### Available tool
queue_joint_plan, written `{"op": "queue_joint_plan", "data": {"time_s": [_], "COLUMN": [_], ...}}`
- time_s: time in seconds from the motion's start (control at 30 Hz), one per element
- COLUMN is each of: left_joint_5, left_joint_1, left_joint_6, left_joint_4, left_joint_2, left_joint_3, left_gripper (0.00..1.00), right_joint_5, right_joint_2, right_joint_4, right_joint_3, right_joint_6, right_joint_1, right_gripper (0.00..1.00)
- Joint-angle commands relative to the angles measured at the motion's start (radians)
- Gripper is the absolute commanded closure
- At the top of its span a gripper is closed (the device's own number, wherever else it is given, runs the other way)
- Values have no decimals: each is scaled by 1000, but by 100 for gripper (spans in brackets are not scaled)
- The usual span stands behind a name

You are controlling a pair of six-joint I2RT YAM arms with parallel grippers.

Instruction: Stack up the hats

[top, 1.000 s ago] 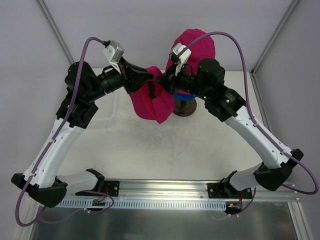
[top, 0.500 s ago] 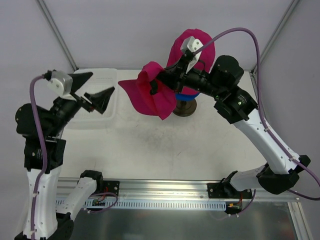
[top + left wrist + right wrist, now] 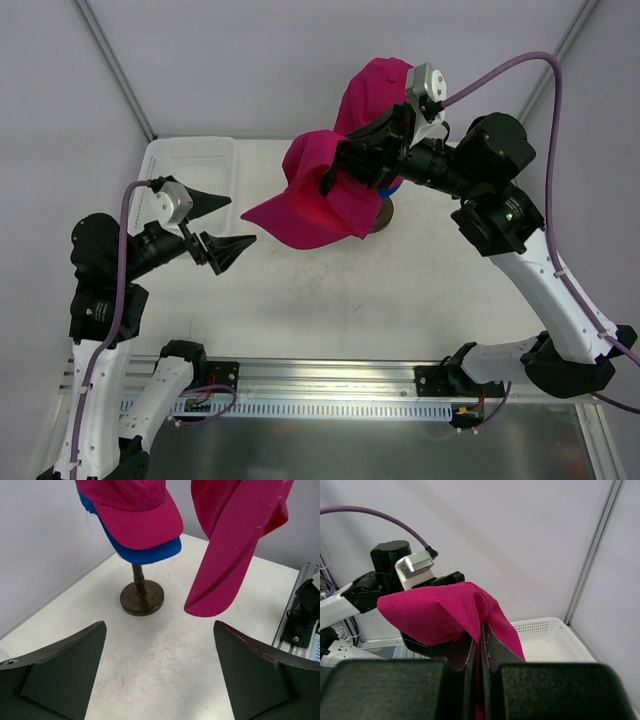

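Observation:
One pink hat [image 3: 378, 88] sits on top of a blue hat [image 3: 392, 185] on the dark stand [image 3: 378, 215] at the back. The left wrist view shows that same pink hat [image 3: 135, 515] over the blue hat [image 3: 145, 555]. A second pink hat [image 3: 315, 200] hangs in the air just left of the stand, brim pointing left. My right gripper [image 3: 335, 178] is shut on its fabric, and the right wrist view shows the hat [image 3: 440, 615] pinched in the gripper [image 3: 481, 630]. My left gripper [image 3: 222, 224] stands wide open and holds nothing, left of the hanging hat [image 3: 235, 545].
A white perforated basket [image 3: 190, 165] lies at the back left, behind my left arm; it also shows in the right wrist view [image 3: 560, 635]. The stand's round base [image 3: 141, 597] rests on the white table. A metal rail [image 3: 330, 378] runs along the near edge.
My left gripper let go of the pink hat, opened wide and drew back to the left and nearer. The right gripper kept the hat and swung its brim out to the left.

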Motion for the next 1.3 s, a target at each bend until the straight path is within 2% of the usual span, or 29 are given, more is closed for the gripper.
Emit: {"op": "queue_joint_plan", "data": {"time_s": [0.0, 0.1, 0.13, 0.27, 0.37, 0.47, 0.63, 0.67, 0.7, 0.73, 0.77, 0.8, 0.83, 0.87, 0.9, 0.97, 1.0, 1.03, 1.07, 1.17, 1.27], "left_joint_5": [77, 62, 74, 123, 123, 120, 88, 70, 56, 24, -31, -170, -238, -298, -440, -557, -622, -733, -765, -866, -918], "left_joint_1": [7, 7, 7, 7, 9, 9, 19, 23, 33, 42, 53, 61, 64, 64, 64, 64, 64, 64, 64, 62, 62], "left_joint_6": [-65, -157, -197, -451, -551, -599, -598, -576, -489, -431, -374, -243, -160, -83, 64, 228, 381, 463, 614, 810, 893], "left_joint_4": [52, 143, 229, 458, 551, 604, 586, 545, 493, 353, 280, 208, 110, 70, 34, -64, -82, -90, -101, -124, -300], "left_joint_2": [29, 43, 46, 67, 81, 104, 139, 142, 138, 130, 117, 86, 69, 54, 37, 38, 52, 54, 52, 60, 147], "left_joint_3": [23, 21, 18, -29, -39, -11, 61, 78, 117, 137, 156, 177, 179, 179, 176, 184, 181, 172, 147, 130, 202], "left_gripper": [11, 11, 11, 12, 17, 32, 53, 66, 76, 86, 100, 100, 100, 100, 100, 100, 100, 100, 100, 100, 100], "right_joint_5": [-30, -19, -15, 8, 40, 66, 82, 83, 85, 86, 89, 93, 103, 120, 160, 198, 232, 252, 270, 307, 281], "right_joint_2": [-26, -19, -16, 24, 61, 92, 106, 104, 92, 81, 64, 48, 8, -14, -40, -104, -121, -135, -158, -167, -143], "right_joint_4": [109, 126, 140, 152, 172, 197, 244, 243, 238, 215, 206, 191, 145, 125, 94, 65, 34, 7, -4, -21, -21], "right_joint_3": [33, 42, 44, 85, 124, 140, 101, 75, 58, 38, 13, -46, -77, -112, -189, -252, -275, -307, -318, -318, -280], "right_joint_6": [83, 106, 112, 117, 145, 212, 284, 286, 281, 249, 229, 196, 109, 78, 41, -62, -90, -116, -159, -191, -171], "right_joint_1": [6, 11, 17, 30, 35, 37, 37, 37, 37, 37, 35, 35, 37, 35, 34, 23, 15, 11, 6, 4, 6], "right_gripper": [100, 100, 100, 100, 100, 100, 100, 98, 97, 94, 82, 71, 58, 33, 23, 10, 9, 8, 7, 7, 7]}}
